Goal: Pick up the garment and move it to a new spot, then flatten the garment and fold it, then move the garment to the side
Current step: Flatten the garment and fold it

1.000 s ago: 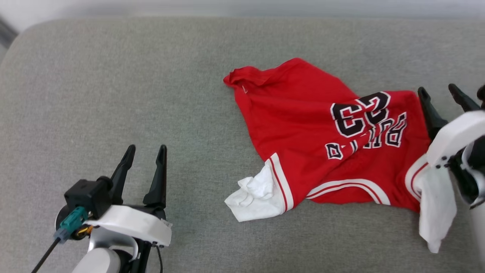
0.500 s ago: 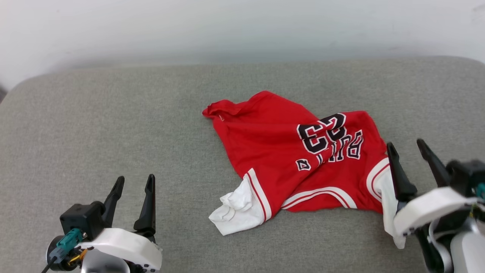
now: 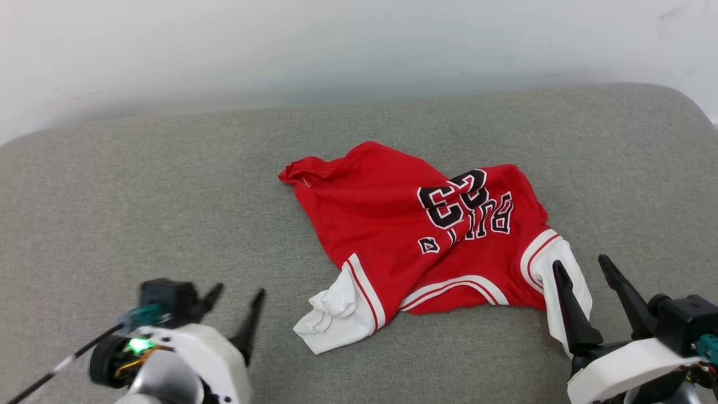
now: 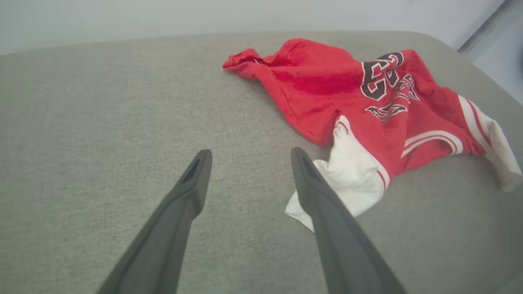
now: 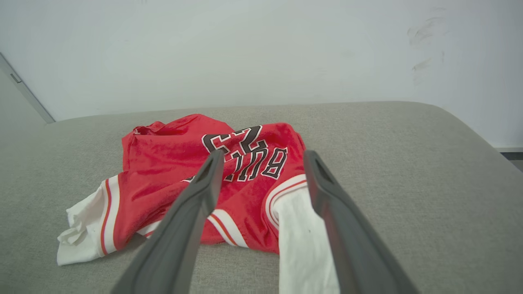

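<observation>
The garment (image 3: 381, 224) lies crumpled on the grey fabric-covered table (image 3: 140, 196), a little to the right of the middle, with the number 23 (image 3: 451, 196) facing up and upside down in the head view. The left end effector (image 3: 238, 292) is released, its fingers spread wide, and it is near the bunched white sleeve (image 3: 331, 320) without touching it. The right end effector (image 3: 579, 262) is also released and grasps nothing. The other white sleeve (image 3: 580, 286) lies under its fingers, and I cannot tell if they touch.
</observation>
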Robot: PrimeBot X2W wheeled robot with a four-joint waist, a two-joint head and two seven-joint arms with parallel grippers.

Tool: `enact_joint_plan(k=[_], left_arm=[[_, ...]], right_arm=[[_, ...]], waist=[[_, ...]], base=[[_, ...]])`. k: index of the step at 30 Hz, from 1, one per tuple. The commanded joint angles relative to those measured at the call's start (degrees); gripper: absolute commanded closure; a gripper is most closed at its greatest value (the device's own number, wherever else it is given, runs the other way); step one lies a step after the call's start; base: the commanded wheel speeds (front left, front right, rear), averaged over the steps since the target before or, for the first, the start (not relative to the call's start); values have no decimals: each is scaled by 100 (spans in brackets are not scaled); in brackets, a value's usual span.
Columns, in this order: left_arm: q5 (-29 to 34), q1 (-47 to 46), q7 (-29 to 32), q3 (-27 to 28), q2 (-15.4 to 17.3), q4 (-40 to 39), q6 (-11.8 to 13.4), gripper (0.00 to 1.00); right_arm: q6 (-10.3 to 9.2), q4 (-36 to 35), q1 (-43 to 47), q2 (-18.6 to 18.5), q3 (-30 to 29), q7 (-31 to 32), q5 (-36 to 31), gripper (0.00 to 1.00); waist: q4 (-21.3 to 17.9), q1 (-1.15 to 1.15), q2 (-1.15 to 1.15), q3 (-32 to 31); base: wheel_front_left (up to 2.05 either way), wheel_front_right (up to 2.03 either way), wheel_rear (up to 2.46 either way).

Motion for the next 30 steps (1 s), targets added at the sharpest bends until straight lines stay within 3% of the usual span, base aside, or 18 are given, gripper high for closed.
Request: enact_joint_plan(k=[1, 6, 11, 24, 26, 27, 30], left_arm=[[-56, -201, 421, -168, 72, -59, -73, 0], [-118, -614, 1591, -765, 174, -48, -363, 0], [-94, -979, 2250, -1153, 191, 184, -632, 0], [-104, -1615, 3223, -1818, -45, 1304, -1182, 0], [-184, -1541, 3350, -1929, -88, 1341, -1267, 59], [-208, -1523, 3375, -1958, -101, 1347, -1292, 100], [-229, -1440, 3257, -1932, -87, 1251, -1293, 100]], right_arm=[[-2, -80, 90, 33, 8, 49, -10, 0], [-2, -181, 70, 53, 69, 76, 34, 0], [-2, -204, -63, 58, 117, 28, 69, 0], [-2, 81, -330, 58, 173, -277, 327, 0], [-2, 126, -353, 58, 135, -304, 346, 0], [-2, 147, -356, 58, 106, -310, 361, 0], [-2, 199, -360, 58, -19, -252, 397, 0]], waist=[[-56, 1, 0, 53], [-201, 1, 0, 248], [-309, 1, 0, 529], [-519, 1, 0, 1107], [-528, 1, 0, 1112], [-526, 1, 0, 1107], [-500, 1, 0, 1046]], base=[[0, 0, 0], [0, 0, 0], [0, 0, 0], [0, 0, 0], [0, 0, 0], [0, 0, 0], [0, 0, 0]])
